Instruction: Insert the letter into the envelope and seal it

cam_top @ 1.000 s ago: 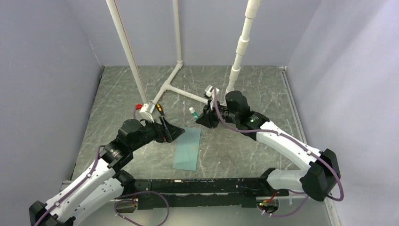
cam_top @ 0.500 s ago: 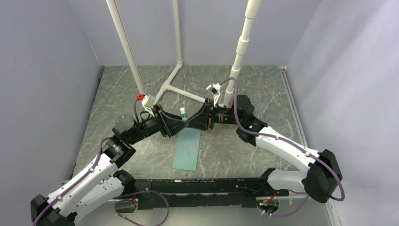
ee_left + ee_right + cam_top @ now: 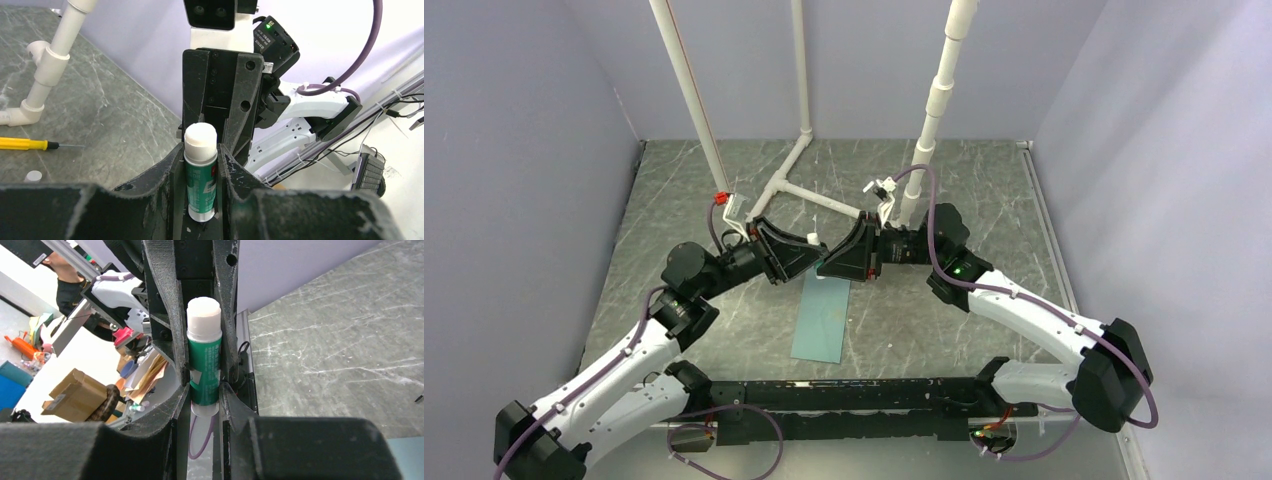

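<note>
Squeezing a green glue stick (image 3: 201, 182) with a white cap in the left hand (image 3: 200, 152), one finger tight on each side. Pinching the same stick in the right hand (image 3: 204, 387) too, from the other end. Held up off the gray desk (image 3: 944, 310), hand facing hand. Below them, lying flat on the desk, the pale blue envelope (image 3: 822, 318). Off to the side on the desk, a yellow screwdriver (image 3: 22, 144) near a white pipe (image 3: 47, 70).

A robotics lab: 2 robot arms (image 3: 1024, 310) on a grey marbled table (image 3: 984, 180), boxed in by plain lavender walls (image 3: 514, 150), white PVC pipes (image 3: 799, 70) at 12 o'clock, cardboard boxes (image 3: 75, 390) stacked outside.
</note>
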You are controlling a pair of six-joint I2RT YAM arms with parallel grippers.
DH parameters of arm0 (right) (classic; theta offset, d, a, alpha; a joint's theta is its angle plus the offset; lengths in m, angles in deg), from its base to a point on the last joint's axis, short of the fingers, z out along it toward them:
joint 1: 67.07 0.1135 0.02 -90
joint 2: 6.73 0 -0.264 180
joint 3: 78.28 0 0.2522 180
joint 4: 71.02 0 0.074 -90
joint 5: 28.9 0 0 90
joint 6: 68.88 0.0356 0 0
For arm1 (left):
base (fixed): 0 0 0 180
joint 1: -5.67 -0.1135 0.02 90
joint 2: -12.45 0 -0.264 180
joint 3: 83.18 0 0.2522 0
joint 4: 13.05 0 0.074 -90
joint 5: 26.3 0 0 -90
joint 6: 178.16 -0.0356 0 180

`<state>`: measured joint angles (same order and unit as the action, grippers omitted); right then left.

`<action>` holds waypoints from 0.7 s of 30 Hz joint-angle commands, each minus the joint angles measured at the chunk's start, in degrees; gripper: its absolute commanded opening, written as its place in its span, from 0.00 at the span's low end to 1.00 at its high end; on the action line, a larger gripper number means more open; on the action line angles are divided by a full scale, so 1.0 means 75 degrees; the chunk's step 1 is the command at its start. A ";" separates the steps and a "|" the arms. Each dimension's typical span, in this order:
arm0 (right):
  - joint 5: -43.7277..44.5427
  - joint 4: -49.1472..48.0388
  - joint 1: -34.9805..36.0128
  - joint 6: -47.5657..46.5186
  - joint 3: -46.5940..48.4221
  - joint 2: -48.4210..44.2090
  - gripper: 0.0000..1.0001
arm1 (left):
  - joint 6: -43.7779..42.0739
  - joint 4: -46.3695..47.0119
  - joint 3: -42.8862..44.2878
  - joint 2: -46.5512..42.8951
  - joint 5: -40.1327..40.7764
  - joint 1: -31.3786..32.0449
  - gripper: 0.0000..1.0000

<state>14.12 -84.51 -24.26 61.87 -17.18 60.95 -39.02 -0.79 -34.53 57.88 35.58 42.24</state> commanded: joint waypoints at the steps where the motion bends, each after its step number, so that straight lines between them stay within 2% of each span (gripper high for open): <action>1: 0.0012 -0.0742 0.0023 0.0250 0.0014 -0.0032 0.00 | 0.0223 0.0663 -0.0023 0.0101 -0.0503 0.0004 0.28; 4: 0.0100 -0.0746 0.0023 0.0289 0.0090 0.0002 0.00 | 0.0127 0.0449 -0.0032 0.0096 -0.0560 0.0008 0.31; 9: 0.0147 -0.0825 0.0017 0.0303 0.0106 -0.0022 0.00 | 0.0143 0.0589 -0.0071 0.0013 -0.0664 0.0004 0.28; 10: 0.0124 -0.0872 0.0022 0.0333 0.0105 -0.0021 0.00 | 0.0160 0.0634 -0.0068 0.0019 -0.0687 0.0008 0.26; 13: 0.0132 -0.1066 0.0022 0.0397 0.0036 -0.0076 0.00 | 0.0133 0.0719 -0.0070 0.0053 -0.0769 0.0010 0.05; 16: 0.0272 -0.0904 0.0023 0.0325 0.0047 -0.0153 0.01 | 0.0154 0.0832 -0.0119 0.0056 -0.0707 0.0009 0.02; 17: 0.0381 -0.0892 0.0020 0.0365 0.0002 -0.0193 0.18 | 0.0167 0.0896 -0.0138 0.0040 -0.0634 0.0002 0.02; 18: 0.0499 -0.0897 0.0023 0.0403 -0.0055 -0.0250 0.28 | 0.0192 0.0951 -0.0130 0.0012 -0.0549 0.0003 0.03; 19: 0.0633 -0.0908 0.0023 0.0458 -0.0141 -0.0325 0.48 | 0.0213 0.0988 -0.0101 -0.0025 -0.0460 0.0000 0.03; 21: 0.0922 -0.1034 0.0023 0.0647 -0.0432 -0.0492 0.63 | 0.0246 0.0965 0.0003 -0.0118 -0.0224 0.0010 0.02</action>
<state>15.99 -87.44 -24.08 64.72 -18.17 60.45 -38.29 2.95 -34.94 58.58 33.86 41.96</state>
